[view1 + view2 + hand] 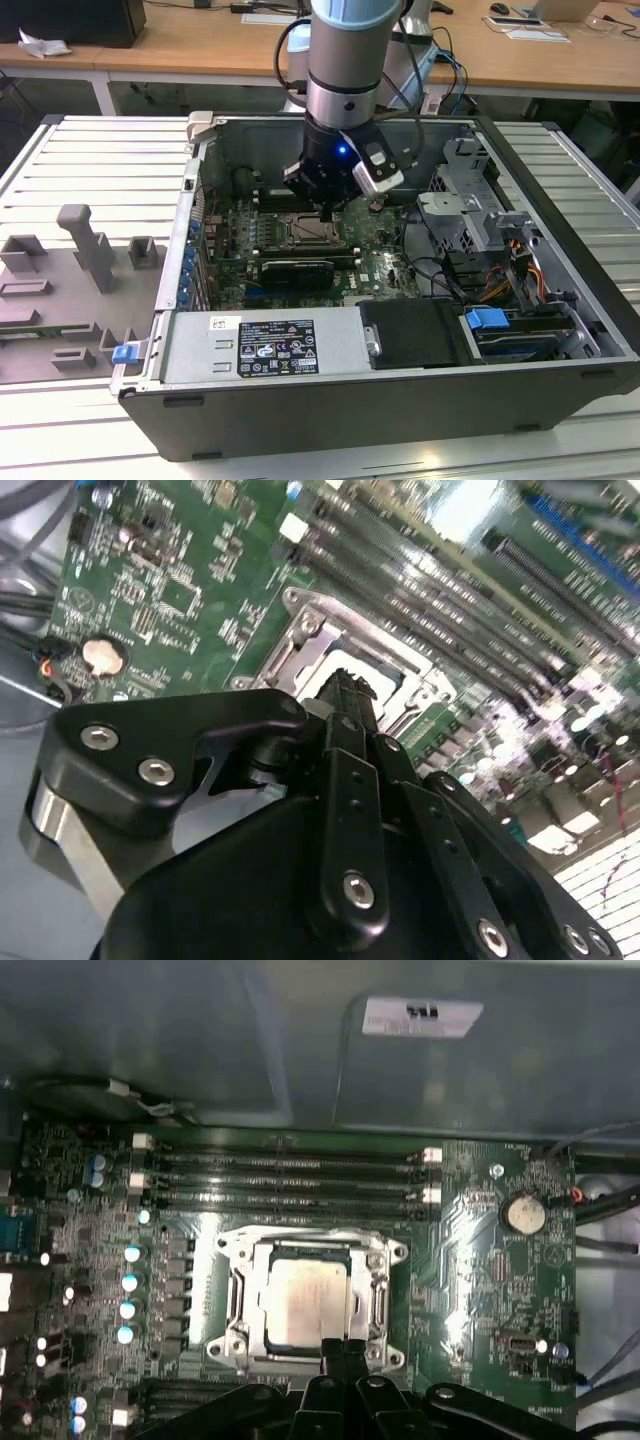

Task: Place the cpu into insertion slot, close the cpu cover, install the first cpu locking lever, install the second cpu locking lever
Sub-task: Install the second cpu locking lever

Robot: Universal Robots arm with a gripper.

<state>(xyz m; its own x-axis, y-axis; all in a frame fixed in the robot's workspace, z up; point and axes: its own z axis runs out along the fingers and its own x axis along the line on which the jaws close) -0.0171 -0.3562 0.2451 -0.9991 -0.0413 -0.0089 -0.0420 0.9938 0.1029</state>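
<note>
The cpu, a pale silver square, lies flat in the insertion slot on the green board. The cpu cover, a silver frame with a square window, lies down flat around it. My gripper hangs low at one edge of the socket with its black fingers pressed together and nothing visible between them. In the second wrist view the gripper tips sit just over the socket's metal frame. From the exterior view the gripper stands straight above the socket inside the open computer case.
Long memory slots run beside the socket, with a coin battery further off. A black graphics card, the power supply, a drive cage and loose cables crowd the case. Grey fixtures stand outside, at the exterior view's left.
</note>
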